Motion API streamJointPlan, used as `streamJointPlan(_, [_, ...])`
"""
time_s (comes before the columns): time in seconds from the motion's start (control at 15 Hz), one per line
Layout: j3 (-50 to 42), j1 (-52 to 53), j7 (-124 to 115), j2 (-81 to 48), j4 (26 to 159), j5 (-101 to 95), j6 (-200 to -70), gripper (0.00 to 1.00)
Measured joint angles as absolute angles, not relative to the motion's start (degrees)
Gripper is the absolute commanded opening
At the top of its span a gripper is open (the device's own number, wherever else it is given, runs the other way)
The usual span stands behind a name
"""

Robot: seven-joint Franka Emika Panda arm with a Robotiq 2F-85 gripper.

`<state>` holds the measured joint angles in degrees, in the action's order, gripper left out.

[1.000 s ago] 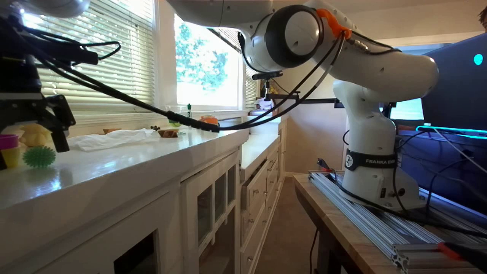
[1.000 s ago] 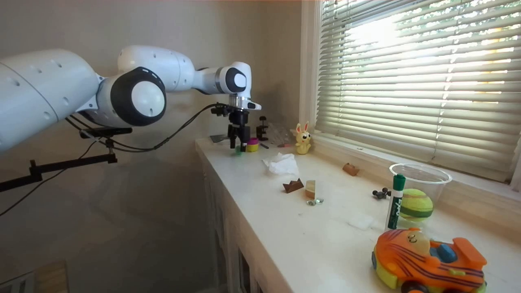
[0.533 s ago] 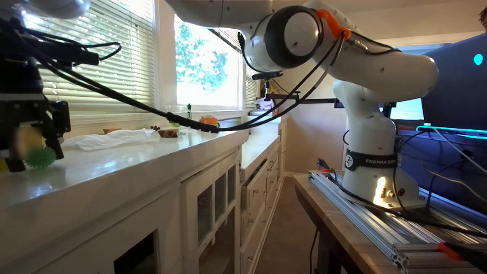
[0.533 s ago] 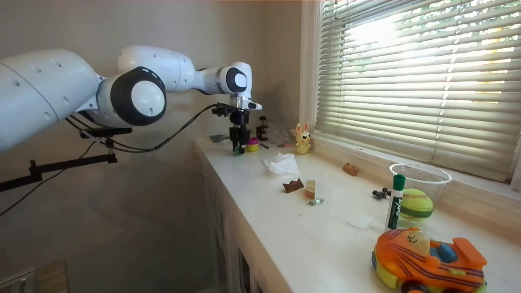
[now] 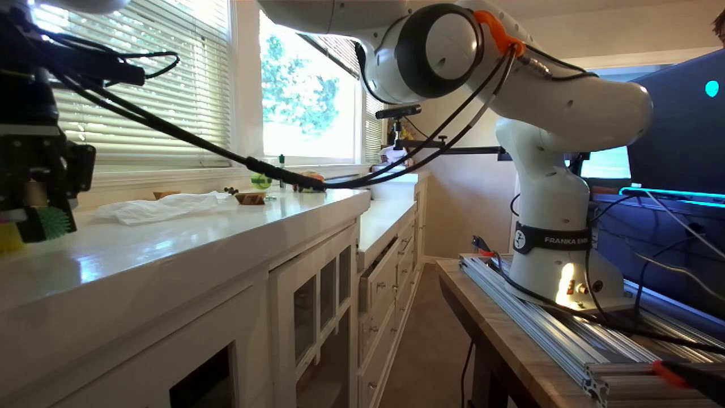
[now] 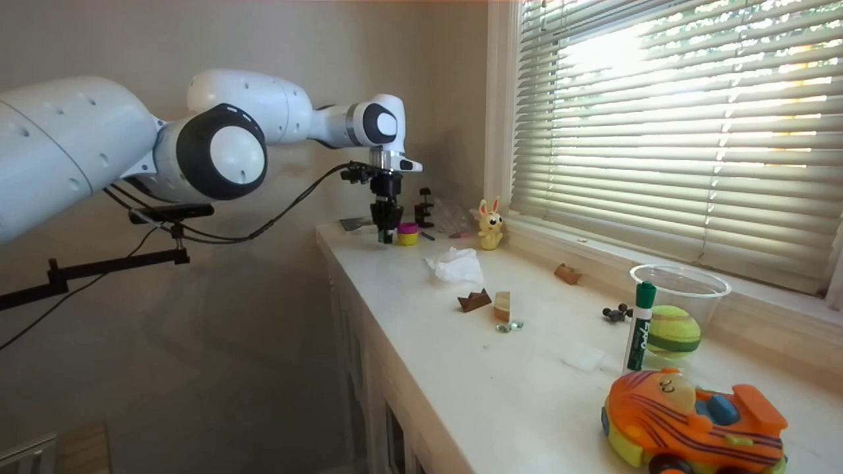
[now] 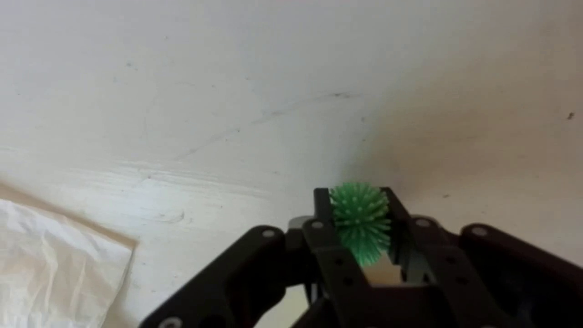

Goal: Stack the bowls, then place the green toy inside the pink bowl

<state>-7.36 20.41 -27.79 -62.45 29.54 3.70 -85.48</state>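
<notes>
Placing half of the task was in hand, I judged; the stacking half looked done. Next move called for gaining height past the rim of the pink bowl (image 6: 408, 228), a short sideways carry until centred over it, then letting go low, gently, since a bump could tip it.

The white counter (image 6: 454, 368) ran along beneath the pink bowl. The arm (image 6: 247, 108) reached out long toward the pink bowl, forearm close to level, wrist bent so the end pointed straight down. The gripper (image 7: 356, 202) hung vertical, just beside the pink bowl; touching or not, couldn't tell from where I stood. The yellow bowl (image 6: 407, 241) was directly under the pink bowl, both looking upright. Jaws were narrow, pinching the spiky green toy (image 7: 361, 228) from two sides, beside the pink bowl, not in it, seemingly just off the white counter.
</notes>
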Motion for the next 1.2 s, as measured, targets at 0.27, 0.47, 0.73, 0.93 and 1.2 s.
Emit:
streamJointPlan(0.27, [-8.6, 21.7, -28.15, -60.12, 28.02, 1.99, -84.6, 0.07])
streamJointPlan(0.47, [-8.58, 21.47, -28.54, -59.61, 24.26, -1.77, -83.09, 0.07])
streamJointPlan(0.73, [-8.58, 20.22, -28.45, -59.03, 24.26, -3.51, -84.12, 0.07])
streamJointPlan(0.93, [-8.37, 19.11, -28.16, -59.51, 24.38, -3.51, -86.07, 0.07])
streamJointPlan(1.2, [-7.3, 18.2, -27.78, -60.3, 24.92, -3.51, -89.3, 0.07])
